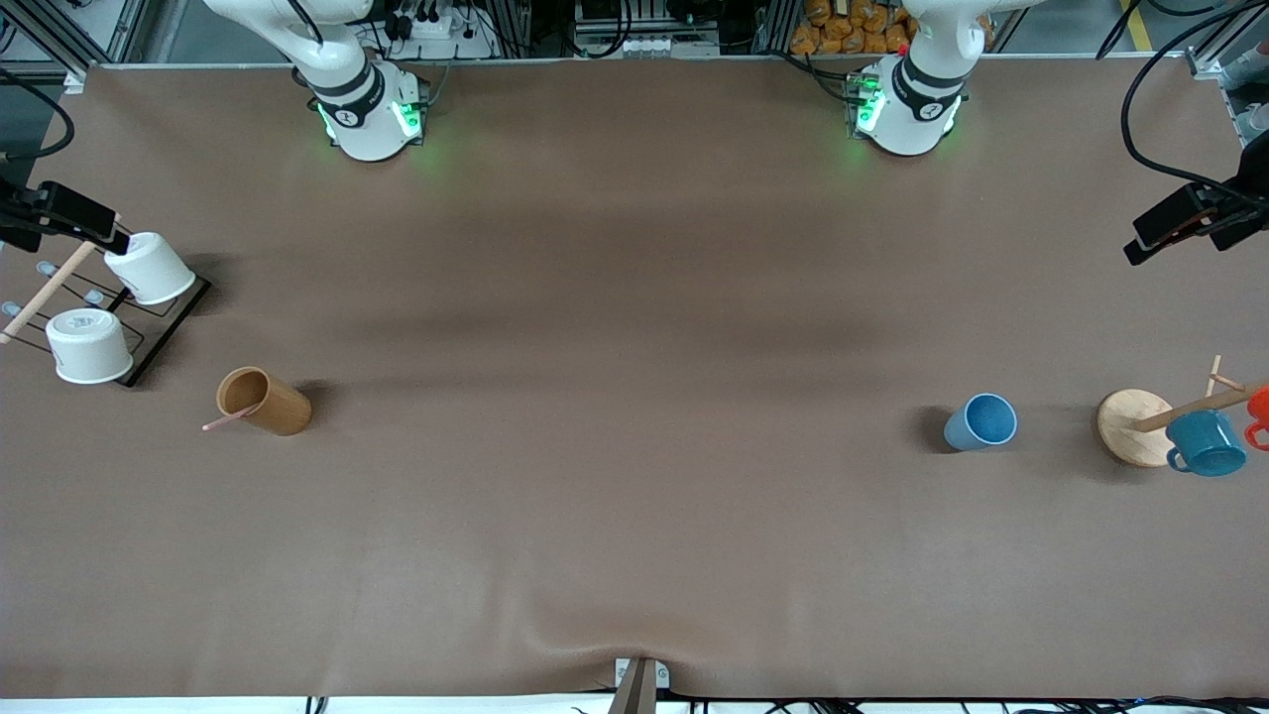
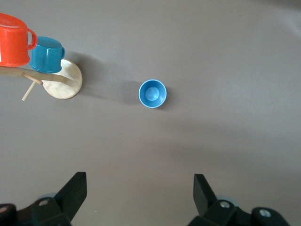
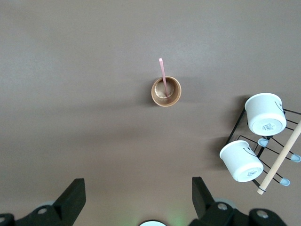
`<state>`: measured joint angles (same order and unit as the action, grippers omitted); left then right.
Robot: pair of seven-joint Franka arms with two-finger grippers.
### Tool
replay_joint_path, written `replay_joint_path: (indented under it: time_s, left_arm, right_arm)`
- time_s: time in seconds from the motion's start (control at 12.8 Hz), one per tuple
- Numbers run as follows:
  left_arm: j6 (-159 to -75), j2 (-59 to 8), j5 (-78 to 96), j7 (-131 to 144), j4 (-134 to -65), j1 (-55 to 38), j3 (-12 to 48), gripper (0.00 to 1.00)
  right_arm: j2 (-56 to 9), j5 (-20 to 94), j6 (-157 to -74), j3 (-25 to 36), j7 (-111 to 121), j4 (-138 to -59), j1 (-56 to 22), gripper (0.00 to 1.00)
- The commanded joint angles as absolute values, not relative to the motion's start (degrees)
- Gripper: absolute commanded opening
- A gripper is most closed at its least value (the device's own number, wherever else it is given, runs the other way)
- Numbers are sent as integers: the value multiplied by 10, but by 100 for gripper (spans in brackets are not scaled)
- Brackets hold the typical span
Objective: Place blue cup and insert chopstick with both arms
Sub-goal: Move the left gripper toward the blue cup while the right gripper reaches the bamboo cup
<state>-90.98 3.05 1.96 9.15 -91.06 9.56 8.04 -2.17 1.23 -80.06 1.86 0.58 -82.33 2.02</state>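
A: Toward the left arm's end of the table, the blue cup (image 1: 981, 422) stands upright and alone, just beside the round wooden base of the mug rack (image 1: 1133, 426), where a teal mug (image 1: 1205, 443) and an orange mug (image 1: 1259, 416) hang.

B: And the chopstick (image 1: 226, 419)?

A: Well apart from it, toward the right arm's end. It sits in the brown cup (image 1: 265, 401), its pink end leaning out over the rim. White cups (image 1: 89, 345) sit on a wire rack (image 1: 164, 327) nearby.

B: So nothing is done yet?

A: That is my reading. Neither thing is gripped, the cup has not been carried anywhere, and the stick is in the wrong cup.

B: The grippers?

A: The left gripper (image 2: 140, 197) hangs high over the table above the blue cup, jaws wide apart. The right gripper (image 3: 138, 197) hangs likewise above the brown cup, jaws spread too. Both pickups, the placing and the insertion remain.
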Motion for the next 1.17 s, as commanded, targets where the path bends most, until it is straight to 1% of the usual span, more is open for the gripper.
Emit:
replay_joint_path:
  time_s: [0.0, 0.23, 0.39, 0.55, 0.78, 0.94, 1.09]
  left_arm:
    - [-895, 16, 21, 88, -887, 99, 77, 100]
    - [-895, 0, 7, 88, -889, 99, 76, 100]
    - [-911, -44, -3, 86, -891, 98, 76, 100]
    - [-977, -91, -25, 86, -906, 97, 77, 100]
    - [-1109, -135, -25, 86, -967, 98, 78, 100]
    - [-1204, -157, -25, 83, -1018, 98, 79, 100]
    - [-1249, -186, -25, 72, -1036, 99, 79, 100]
  right_arm:
    - [-12, 4, -804, 15, 2, -832, 22, 100]
    - [-15, 4, -804, 18, 3, -831, 24, 100]
    - [-22, 4, -804, 18, 4, -832, 27, 100]
    - [-37, 4, -805, 19, 4, -837, 27, 100]
    - [-82, -3, -818, 19, 4, -835, 34, 100]
    - [-114, -4, -851, 19, 17, -833, 37, 100]
    - [-146, -5, -903, 19, 68, -831, 38, 100]
